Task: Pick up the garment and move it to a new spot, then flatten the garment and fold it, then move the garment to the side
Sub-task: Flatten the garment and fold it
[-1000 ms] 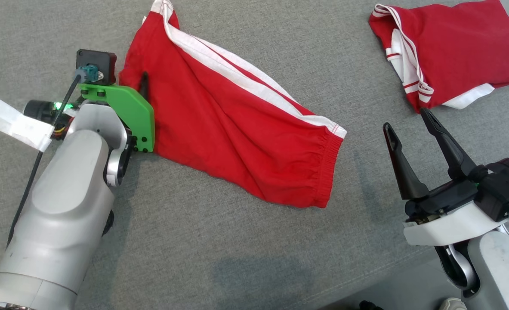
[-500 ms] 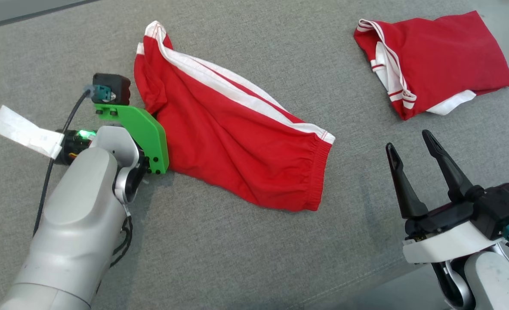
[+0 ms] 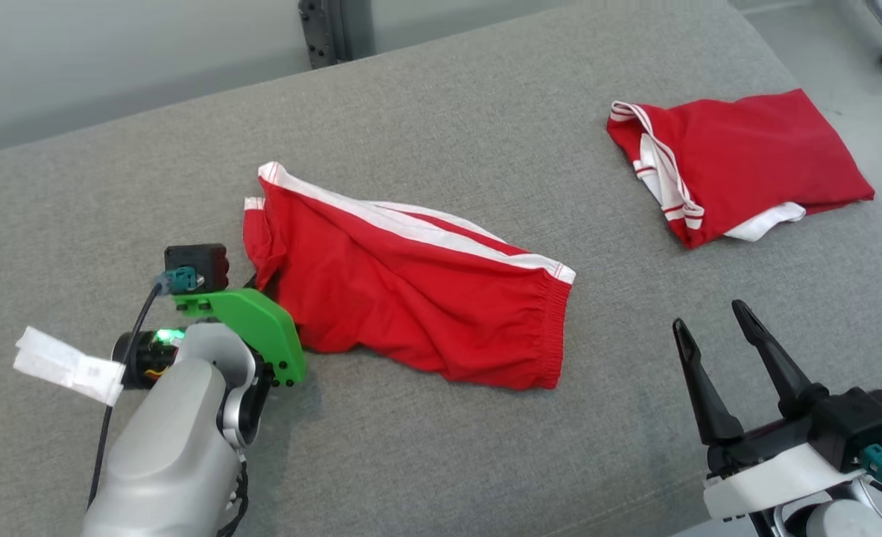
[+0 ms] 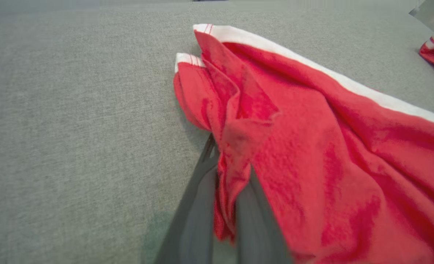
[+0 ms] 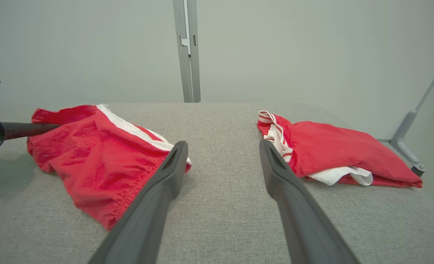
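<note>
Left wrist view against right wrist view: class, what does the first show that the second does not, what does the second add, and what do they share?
Left wrist view adds: up close, a fold of the red shorts bunched between the shut left fingers, beside two white-edged hem ends. Right wrist view adds: the right fingers spread apart over the grey cushion, the whole red folded garment, a wall post. Shared: the shorts with their white stripe, the cushion, part of the folded garment.
</note>
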You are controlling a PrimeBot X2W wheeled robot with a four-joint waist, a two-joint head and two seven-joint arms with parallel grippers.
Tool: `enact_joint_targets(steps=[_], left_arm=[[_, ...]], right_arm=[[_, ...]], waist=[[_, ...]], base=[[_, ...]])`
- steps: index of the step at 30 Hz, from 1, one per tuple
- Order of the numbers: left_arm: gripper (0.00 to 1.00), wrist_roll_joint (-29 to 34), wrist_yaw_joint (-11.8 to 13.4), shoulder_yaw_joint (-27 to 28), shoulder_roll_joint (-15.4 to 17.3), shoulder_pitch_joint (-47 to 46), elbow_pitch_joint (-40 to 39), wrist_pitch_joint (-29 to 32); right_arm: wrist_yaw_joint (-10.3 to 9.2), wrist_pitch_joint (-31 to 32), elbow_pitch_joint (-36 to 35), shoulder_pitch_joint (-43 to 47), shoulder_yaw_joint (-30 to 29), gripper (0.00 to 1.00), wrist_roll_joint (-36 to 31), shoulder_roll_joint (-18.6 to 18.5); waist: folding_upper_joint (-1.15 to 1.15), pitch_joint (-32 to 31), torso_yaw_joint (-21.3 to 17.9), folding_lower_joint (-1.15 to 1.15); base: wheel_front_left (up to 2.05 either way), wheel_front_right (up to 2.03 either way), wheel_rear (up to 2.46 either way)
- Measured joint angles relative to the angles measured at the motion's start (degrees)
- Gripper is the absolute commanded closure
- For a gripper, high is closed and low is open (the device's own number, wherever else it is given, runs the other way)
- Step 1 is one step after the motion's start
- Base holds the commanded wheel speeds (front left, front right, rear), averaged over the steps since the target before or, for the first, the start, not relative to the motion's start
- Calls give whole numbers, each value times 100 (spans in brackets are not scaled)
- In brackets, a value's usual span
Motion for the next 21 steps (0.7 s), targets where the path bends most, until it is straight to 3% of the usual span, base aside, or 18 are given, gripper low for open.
enact_joint_targets(steps=[10, 21], left_arm=[[100, -133, 368, 263, 194, 786, -728, -437], [100, -397, 1031, 600, 272, 2177, -2146, -740]], right_arm=[[0, 0, -9, 371, 8, 0, 40, -48], [0, 0, -18, 487, 0, 0, 68, -92]], waist=[[0, -345, 579, 0], [0, -354, 1050, 0]], base=[[0, 0, 0], [0, 0, 0]])
